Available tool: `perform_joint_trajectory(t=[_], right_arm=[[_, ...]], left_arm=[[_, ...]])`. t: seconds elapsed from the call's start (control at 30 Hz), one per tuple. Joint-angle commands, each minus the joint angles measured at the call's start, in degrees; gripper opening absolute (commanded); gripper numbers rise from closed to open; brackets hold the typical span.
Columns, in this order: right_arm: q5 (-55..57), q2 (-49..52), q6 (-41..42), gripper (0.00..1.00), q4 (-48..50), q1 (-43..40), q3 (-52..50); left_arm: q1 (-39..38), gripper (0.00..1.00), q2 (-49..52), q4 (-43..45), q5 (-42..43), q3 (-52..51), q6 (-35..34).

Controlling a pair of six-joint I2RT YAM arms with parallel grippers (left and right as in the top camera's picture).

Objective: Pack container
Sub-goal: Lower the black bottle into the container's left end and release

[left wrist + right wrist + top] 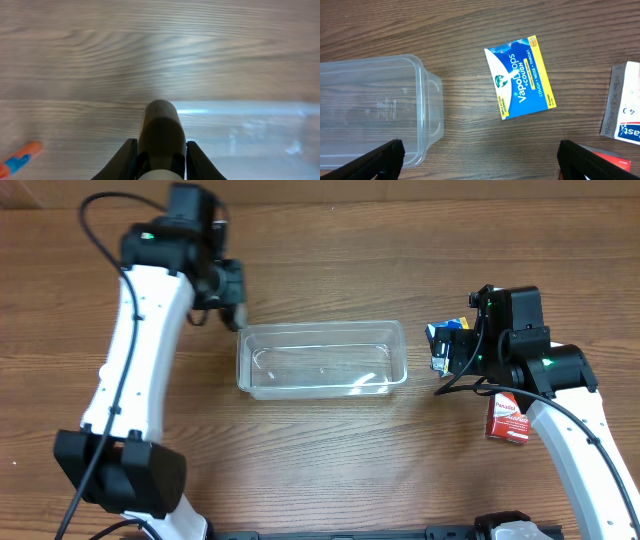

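Zero items lie in the container [300, 392] at table centre; the left gripper [233, 300], at its 10 o'clock corner, clamps a rounded object [161, 125], and the right gripper [480, 150] hangs wide apart over the VapoDrops box [521, 77] at 3 o'clock.

Container [322, 360] open top unobstructed. Left end effector [235, 305], clamping a dark rounded object [161, 132], crowds container's far-left corner. Blue packet [520, 77] and red box [510, 420] lie right of container; bare counter [330, 470] in front.
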Motion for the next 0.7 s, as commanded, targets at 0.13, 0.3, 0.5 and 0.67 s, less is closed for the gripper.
perform_joint_trajectory(t=[0.13, 0.3, 0.5, 0.67], right_arm=[[0.5, -0.4, -0.3, 1.0, -0.9, -0.2, 1.7], [0.5, -0.4, -0.3, 1.0, -1.0, -0.2, 1.7], [0.5, -0.4, -0.3, 1.0, -1.0, -0.2, 1.7], [0.5, -0.4, -0.3, 1.0, -1.0, -0.2, 1.7]], left_arm=[[-10.0, 0.04, -0.9, 2.4, -4.4, -5.3, -7.3], [-9.7, 0.04, -0.9, 15.2, -4.2, -18.4, -11.1], [-9.7, 0.04, -0.9, 23.7, -7.9, -27.5, -11.8], [-9.3, 0.04, -0.9, 24.7, -11.4, -29.7, -14.5]])
